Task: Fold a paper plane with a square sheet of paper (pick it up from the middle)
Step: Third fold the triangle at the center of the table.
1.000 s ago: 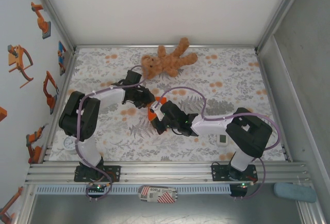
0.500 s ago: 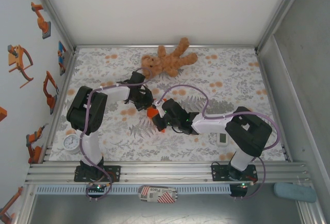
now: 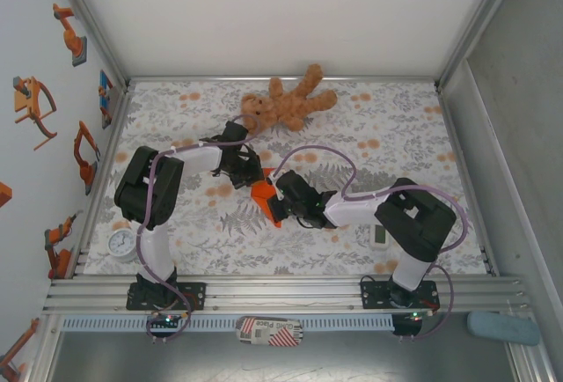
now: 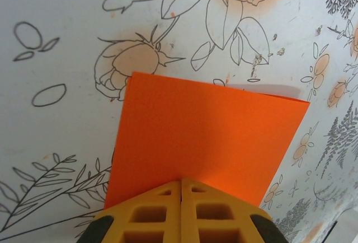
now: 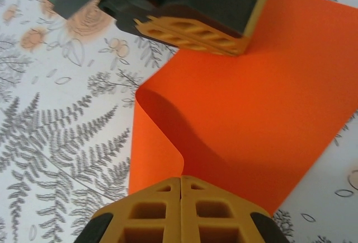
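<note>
I can read nothing for certain; the red-striped tag (image 3: 270, 331) at the near edge carries print too small to make out.

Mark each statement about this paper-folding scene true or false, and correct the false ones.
1. The left gripper and the right gripper are both shut on the orange paper. True.
2. The teddy bear lies on the paper. False: it lies apart from it, near the far edge of the table.
3. Part of the paper bends over in a soft curl. True.
4. The paper is a slim pointed dart. False: it is a broad sheet with a straight edge.
</note>
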Robot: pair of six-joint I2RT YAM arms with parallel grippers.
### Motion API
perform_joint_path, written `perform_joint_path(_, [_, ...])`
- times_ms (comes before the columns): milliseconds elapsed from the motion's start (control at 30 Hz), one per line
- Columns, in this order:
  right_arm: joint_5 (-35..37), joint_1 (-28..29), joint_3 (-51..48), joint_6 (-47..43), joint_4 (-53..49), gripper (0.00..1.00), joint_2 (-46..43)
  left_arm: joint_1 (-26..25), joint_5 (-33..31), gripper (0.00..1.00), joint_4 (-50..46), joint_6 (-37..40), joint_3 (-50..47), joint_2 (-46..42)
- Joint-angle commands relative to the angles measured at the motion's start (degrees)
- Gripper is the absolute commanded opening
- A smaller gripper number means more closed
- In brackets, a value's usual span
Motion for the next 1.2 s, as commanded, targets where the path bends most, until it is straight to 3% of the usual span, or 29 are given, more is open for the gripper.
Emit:
perform_joint_path(0, [3.2,-0.4,1.2,1.4,-1.2,0.00,0.6,-0.3,-0.2,0.06,-2.8,1.8,0.5,2.0])
perform_joint_path(933, [1.7,-1.1,4.1,-0.5,-2.8,0.00,3.5,-0.3,1.0,0.04,-2.8,2.0,0.9,1.8])
perform_joint_path(1167, [1.1,-1.0,3.4,-0.2,-3.0,0.00,3.7,0.3,2.1,0.07,-3.4,2.0,3.2,-0.9])
